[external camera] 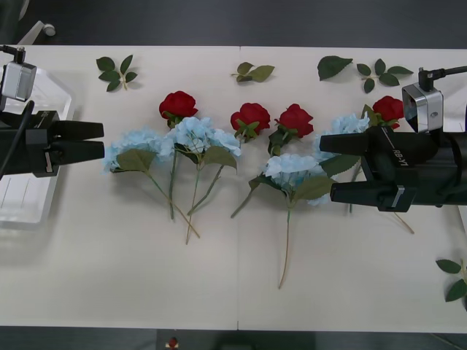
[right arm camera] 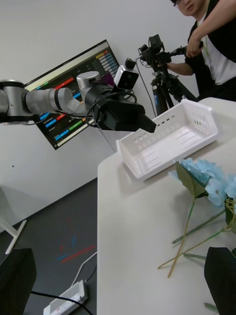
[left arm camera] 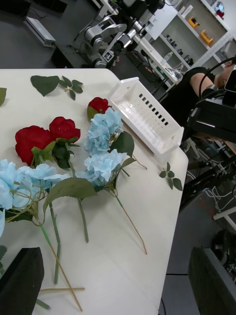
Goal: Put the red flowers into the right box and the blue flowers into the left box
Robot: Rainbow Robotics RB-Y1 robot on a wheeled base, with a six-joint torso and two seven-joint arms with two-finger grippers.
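We list: blue flowers [external camera: 193,135], fabric-like matt petals; red flowers [external camera: 250,116], matt cloth-like heads; left box [right arm camera: 167,137], glossy white slotted plastic; surface [external camera: 219,284], smooth matt cream.

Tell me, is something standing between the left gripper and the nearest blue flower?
Nothing visible does. The left gripper, fingers open, hangs beside the leftmost blue flower, with bare table around. The left box lies beneath it, partly covered.
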